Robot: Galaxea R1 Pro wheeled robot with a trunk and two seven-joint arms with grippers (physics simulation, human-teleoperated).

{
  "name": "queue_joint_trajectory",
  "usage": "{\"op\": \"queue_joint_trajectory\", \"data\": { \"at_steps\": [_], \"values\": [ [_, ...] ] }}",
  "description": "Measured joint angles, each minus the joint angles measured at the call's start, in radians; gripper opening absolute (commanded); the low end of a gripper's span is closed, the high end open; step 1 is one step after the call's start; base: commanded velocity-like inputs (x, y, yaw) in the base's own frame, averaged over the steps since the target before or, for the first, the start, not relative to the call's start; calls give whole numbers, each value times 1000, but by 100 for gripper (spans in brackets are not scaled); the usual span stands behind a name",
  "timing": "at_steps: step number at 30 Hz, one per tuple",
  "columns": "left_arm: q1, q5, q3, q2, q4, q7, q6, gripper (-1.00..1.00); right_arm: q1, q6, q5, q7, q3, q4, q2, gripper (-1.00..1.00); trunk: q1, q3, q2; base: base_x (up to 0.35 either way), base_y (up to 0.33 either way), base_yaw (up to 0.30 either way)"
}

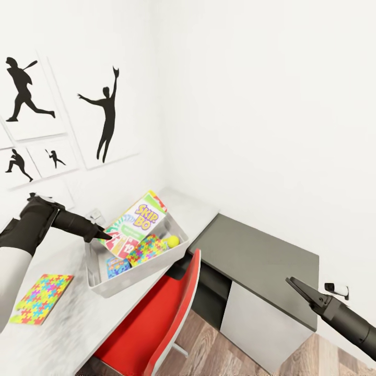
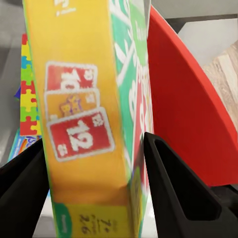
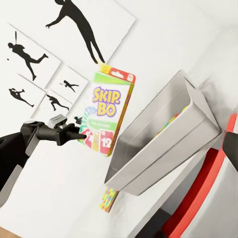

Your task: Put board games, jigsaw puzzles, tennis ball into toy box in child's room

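I have the left end effector (image 1: 104, 235) clamped on the lower edge of the Skip-Bo board game (image 1: 133, 223), holding it tilted over the toy box (image 1: 133, 271) on the white table (image 1: 62, 308), its fingers (image 2: 173, 188) pressed to both faces of the box. Inside the toy box I see a jigsaw puzzle (image 1: 147, 249), a tennis ball (image 1: 172, 241) and another board game (image 1: 116, 267), while a second jigsaw puzzle (image 1: 42, 298) lies flat on the table beside it. My right end effector (image 1: 304, 292) hangs well apart over the dark desk (image 1: 256, 250) near the red chair (image 1: 162, 318), fingers wide open and empty.
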Motion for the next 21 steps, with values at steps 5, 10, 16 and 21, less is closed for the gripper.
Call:
{"op": "queue_joint_trajectory", "data": {
  "at_steps": [5, 10, 16, 21],
  "values": [
    [0, -19, 0, -3, -23, 0, 0, -100, 0, -1, 1, 0, 0, 0, 0, 100, 0, -8, 0, 0, 0, 0],
    [0, -27, -1, -4, -60, 0, 1, -100, 0, -1, 2, 0, -1, 0, 1, 100, 0, -16, 0, 0, 0, 0],
    [0, -74, -1, -6, -71, 0, -1, -100, 0, -1, 2, 0, -1, 1, 1, 100, 0, -26, 0, 0, 0, 0],
    [0, -130, -1, -6, -73, 0, -4, -100, 0, -1, 3, -1, 0, 1, 2, 100, 0, -35, 0, 0, 0, 0]
  ]
}}
